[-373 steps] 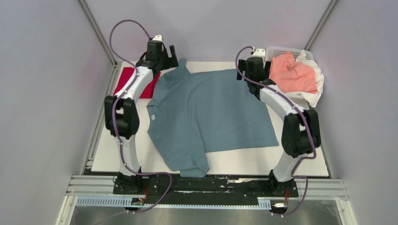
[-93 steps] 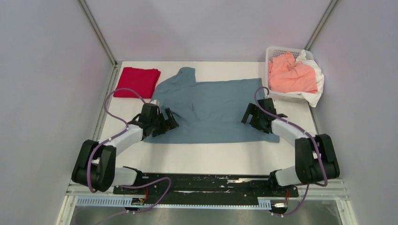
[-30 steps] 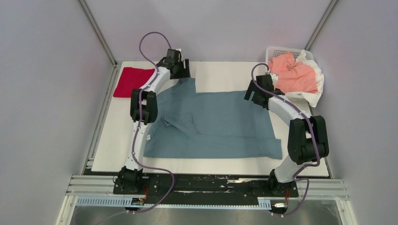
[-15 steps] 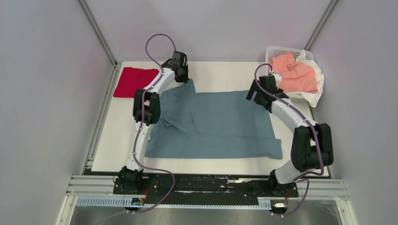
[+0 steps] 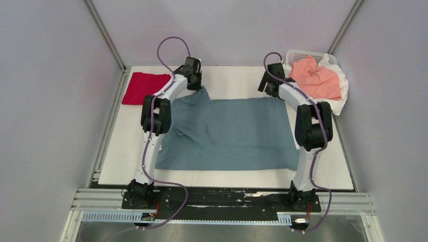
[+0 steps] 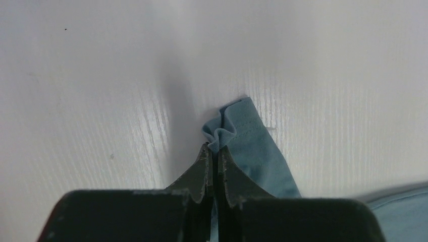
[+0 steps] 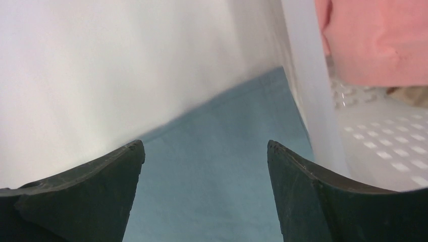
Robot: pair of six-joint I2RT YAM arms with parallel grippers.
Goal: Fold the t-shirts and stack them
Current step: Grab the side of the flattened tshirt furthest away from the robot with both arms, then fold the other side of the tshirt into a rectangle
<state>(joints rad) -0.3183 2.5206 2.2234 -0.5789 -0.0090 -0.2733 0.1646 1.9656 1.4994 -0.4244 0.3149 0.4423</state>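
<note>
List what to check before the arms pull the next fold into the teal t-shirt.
1. Hold of the left gripper on the teal t-shirt: ok, shut on a bunched hem corner.
2. Hold of the right gripper on the far right corner: not ok, jaws open, cloth not pinched.
3. Gap between the right gripper and the white basket: cannot tell, the wall is close beside it.
4. Shirt lying smooth: not ok, creased on its left side.
5. Folded red t-shirt out of the way: ok, apart at the far left.
</note>
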